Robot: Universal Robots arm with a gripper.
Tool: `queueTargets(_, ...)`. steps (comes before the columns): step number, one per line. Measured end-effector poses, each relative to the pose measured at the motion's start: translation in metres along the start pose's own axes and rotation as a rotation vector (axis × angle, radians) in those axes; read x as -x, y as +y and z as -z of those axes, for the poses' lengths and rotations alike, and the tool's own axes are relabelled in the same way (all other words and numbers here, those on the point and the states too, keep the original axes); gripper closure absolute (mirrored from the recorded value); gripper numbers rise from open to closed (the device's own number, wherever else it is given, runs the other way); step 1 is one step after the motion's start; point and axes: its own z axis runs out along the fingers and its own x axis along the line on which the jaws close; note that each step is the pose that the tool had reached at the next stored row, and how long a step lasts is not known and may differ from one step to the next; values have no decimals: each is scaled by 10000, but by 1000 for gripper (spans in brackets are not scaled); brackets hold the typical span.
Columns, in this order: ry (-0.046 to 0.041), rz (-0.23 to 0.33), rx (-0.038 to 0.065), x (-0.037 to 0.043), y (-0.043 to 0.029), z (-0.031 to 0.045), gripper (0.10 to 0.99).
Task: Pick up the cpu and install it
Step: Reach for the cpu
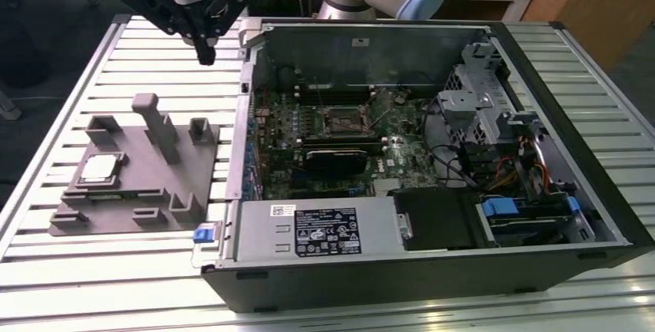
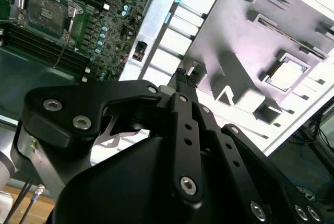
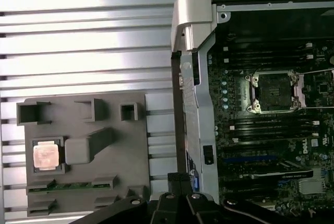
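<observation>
The jaws are pressed together and empty, hanging above the slatted surface [image 1: 123, 64] just beside the open computer case [image 1: 358, 52]. Well apart from them, the cpu [image 1: 100, 168] lies flat in a pocket of the gray fixture tray [image 1: 143, 194]. Farther off, inside the case, the motherboard socket [image 1: 337, 117] stands open.

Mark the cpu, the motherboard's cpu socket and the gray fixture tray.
cpu [image 3: 46, 156], first wrist view, middle of its metal top.
cpu socket [image 3: 273, 91], first wrist view, centre of the socket.
fixture tray [image 1: 143, 182], exterior view, bare flat surface beside the cpu.
</observation>
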Motion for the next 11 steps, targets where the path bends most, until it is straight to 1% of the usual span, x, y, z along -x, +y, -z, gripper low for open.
queueTargets(11,-2,-2,0,-171,-13,-6,980)
